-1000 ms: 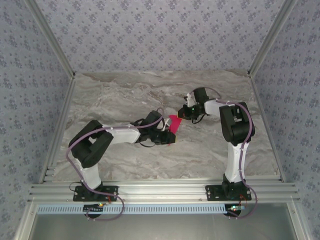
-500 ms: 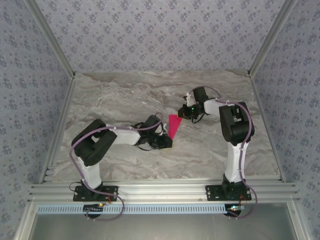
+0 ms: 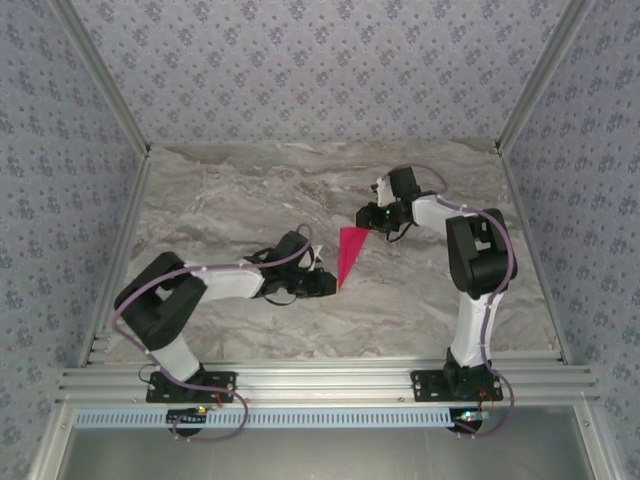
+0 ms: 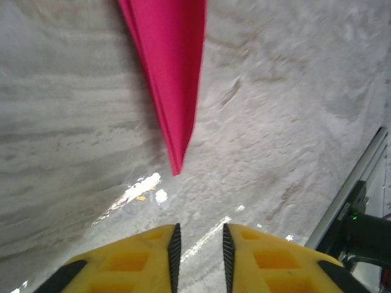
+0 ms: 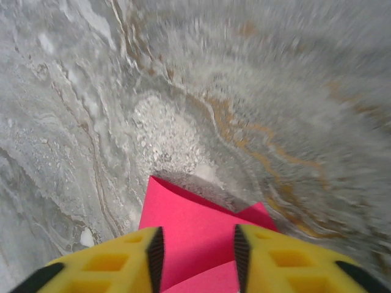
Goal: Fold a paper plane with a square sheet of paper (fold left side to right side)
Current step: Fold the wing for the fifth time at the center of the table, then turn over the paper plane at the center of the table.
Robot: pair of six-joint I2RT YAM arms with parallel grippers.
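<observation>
Left wrist: creased, pointed magenta paper plane (image 4: pixel 171 61).

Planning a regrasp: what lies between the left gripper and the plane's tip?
Just bare table between left gripper and paper plane, per the left wrist view.

The left arm (image 3: pixel 215 283) stretches low toward mid-table, left gripper (image 4: pixel 199 244) narrowly parted; the right arm (image 3: pixel 478 250) bends inward, right gripper (image 5: pixel 198 244) parted wider.
</observation>
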